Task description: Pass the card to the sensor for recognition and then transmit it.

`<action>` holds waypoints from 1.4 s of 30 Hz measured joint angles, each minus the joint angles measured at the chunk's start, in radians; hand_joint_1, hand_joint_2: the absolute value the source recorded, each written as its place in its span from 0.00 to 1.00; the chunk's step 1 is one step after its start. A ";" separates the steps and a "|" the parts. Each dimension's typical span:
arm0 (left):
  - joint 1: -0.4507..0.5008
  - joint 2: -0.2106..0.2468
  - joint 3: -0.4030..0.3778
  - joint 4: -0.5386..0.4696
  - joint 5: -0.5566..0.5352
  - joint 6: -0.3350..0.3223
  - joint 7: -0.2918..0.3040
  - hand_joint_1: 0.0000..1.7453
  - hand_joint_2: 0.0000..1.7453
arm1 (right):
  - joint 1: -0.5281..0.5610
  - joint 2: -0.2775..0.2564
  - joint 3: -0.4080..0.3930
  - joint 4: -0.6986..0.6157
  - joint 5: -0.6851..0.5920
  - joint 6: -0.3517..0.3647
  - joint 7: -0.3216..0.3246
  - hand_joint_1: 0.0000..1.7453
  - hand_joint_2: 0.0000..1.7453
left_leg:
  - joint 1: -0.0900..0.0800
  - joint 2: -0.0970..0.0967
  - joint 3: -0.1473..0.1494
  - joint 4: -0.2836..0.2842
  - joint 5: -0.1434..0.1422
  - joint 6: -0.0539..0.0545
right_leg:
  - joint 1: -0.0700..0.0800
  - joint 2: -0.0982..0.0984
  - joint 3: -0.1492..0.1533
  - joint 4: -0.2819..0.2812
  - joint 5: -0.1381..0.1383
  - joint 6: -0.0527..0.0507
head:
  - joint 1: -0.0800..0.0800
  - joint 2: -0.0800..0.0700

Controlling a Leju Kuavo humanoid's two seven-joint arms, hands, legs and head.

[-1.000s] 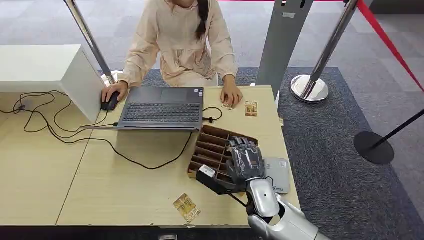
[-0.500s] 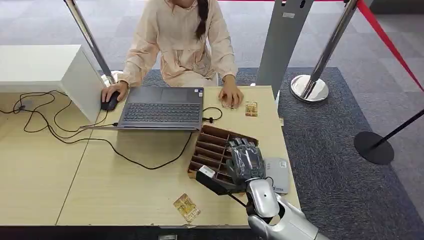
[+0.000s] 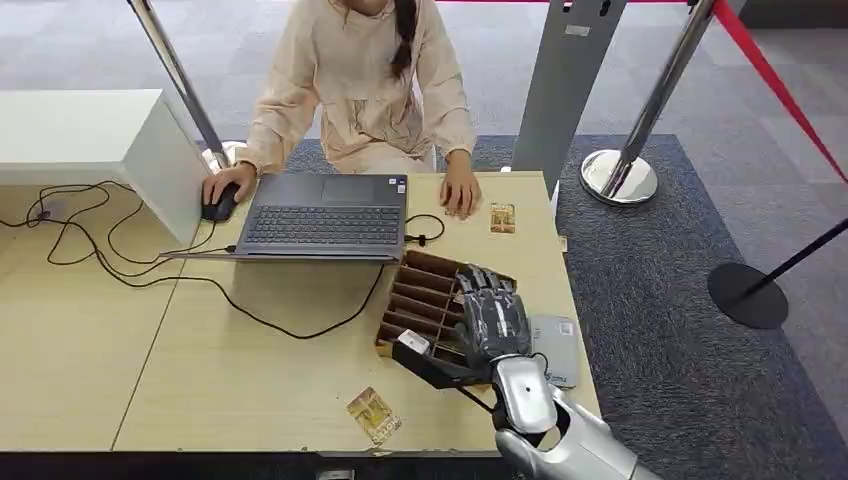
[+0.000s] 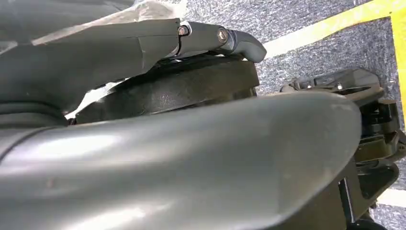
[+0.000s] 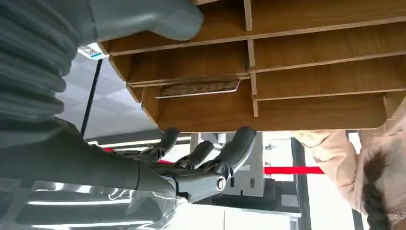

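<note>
While the right hand (image 3: 492, 318) covers the wooden rack (image 3: 420, 296), its empty fingers (image 5: 230, 148) spread.

Left wrist view looks down at a grey speckled carpet floor (image 4: 316, 67) with a yellow stripe (image 4: 335, 24) crossing diagonally and a second yellow band (image 4: 398, 57) along the frame's edge; a pale strip (image 4: 390, 197) shows lower on that same side. The left hand (image 4: 143, 48) comes in from the frame's left edge, a dark finger (image 4: 225, 38) extended straight, nothing seen in it. How the other fingers lie can't be told.
</note>
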 joint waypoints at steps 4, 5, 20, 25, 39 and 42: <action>0.000 0.000 0.000 0.000 0.000 0.000 0.000 0.00 0.00 | 0.000 -0.001 0.000 0.000 0.000 0.000 0.005 0.23 1.00 | 0.000 0.000 0.000 0.000 0.000 0.000 | 0.000 0.000 0.000 0.000 0.000 0.000 | 0.000 0.000; 0.000 0.000 0.000 0.000 0.000 0.000 0.000 0.00 0.00 | 0.000 -0.001 0.000 0.000 0.000 0.000 0.005 0.23 1.00 | 0.000 0.000 0.000 0.000 0.000 0.000 | 0.000 0.000 0.000 0.000 0.000 0.000 | 0.000 0.000; 0.000 0.001 0.000 0.001 -0.004 -0.006 -0.001 0.00 0.00 | -0.002 -0.008 0.000 0.001 -0.001 0.000 0.007 0.33 1.00 | 0.000 0.000 0.000 0.000 0.000 0.000 | 0.000 0.000 0.000 0.000 0.000 0.000 | 0.000 0.000; 0.000 0.003 0.000 0.001 -0.005 -0.009 -0.002 0.00 0.00 | -0.003 -0.009 0.000 0.002 -0.001 0.000 0.007 0.54 1.00 | 0.000 0.000 0.000 0.000 0.000 0.000 | 0.000 0.000 0.000 0.000 0.000 0.000 | 0.000 0.000; 0.000 0.003 0.000 0.001 -0.005 -0.011 -0.004 0.00 0.00 | -0.008 -0.008 0.000 0.005 -0.004 0.000 0.006 0.57 1.00 | 0.000 0.000 0.000 0.000 0.000 0.000 | 0.000 0.000 0.000 0.000 0.000 0.000 | 0.000 0.000; 0.000 0.003 0.000 0.001 -0.004 -0.011 -0.005 0.00 0.00 | -0.008 -0.008 0.000 0.008 -0.007 -0.002 0.004 0.53 1.00 | 0.000 0.000 0.000 0.000 0.000 0.000 | 0.000 0.000 0.000 0.000 0.000 0.000 | 0.000 0.000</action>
